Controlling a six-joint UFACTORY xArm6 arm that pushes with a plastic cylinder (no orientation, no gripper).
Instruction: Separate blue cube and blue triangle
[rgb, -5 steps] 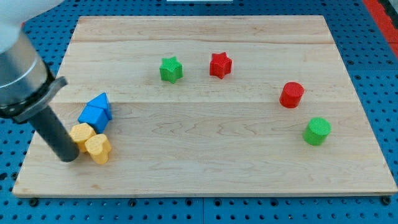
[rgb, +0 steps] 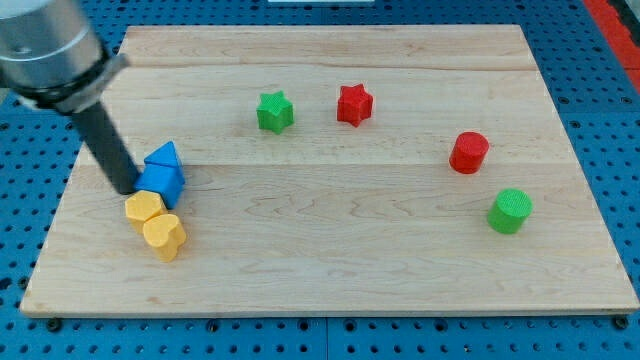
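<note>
I am looking down at a pale wooden desk resting on a blue pegboard. My arm ends in a plain dark rod; it has no jaws, so this tool neither opens nor closes on anything. My tip sits at the view's left, touching or just beside the left face of the blue cube. The blue triangle lies against the cube on the side toward the view's top, so the two are in contact. Just below the cube sit two yellow blocks: a yellow hexagon-like block and a yellow heart, touching each other. Well apart, near the view's top, stand a green star and a red star. At the view's right are a red cylinder and, below it, a green cylinder.
</note>
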